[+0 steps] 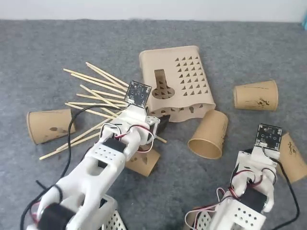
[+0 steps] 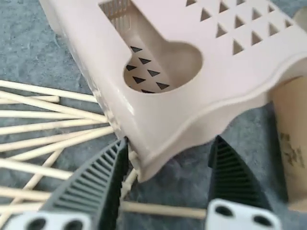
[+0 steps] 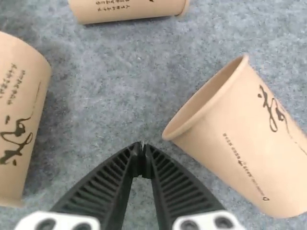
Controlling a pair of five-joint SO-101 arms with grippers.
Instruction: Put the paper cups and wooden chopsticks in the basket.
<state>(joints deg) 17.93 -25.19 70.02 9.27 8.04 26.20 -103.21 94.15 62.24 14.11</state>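
Left wrist view: we note left hand [image 2: 171, 143] open astride the corner of beige perforated plastic basket [image 2: 240, 72]; right hand [image 3: 142, 149] clenched, empty.

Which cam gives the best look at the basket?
High view: the whole basket is in frame, tipped over. Left wrist view has just its corner and handle cutout up close, inside the open left gripper. Right wrist view faces paper cups.
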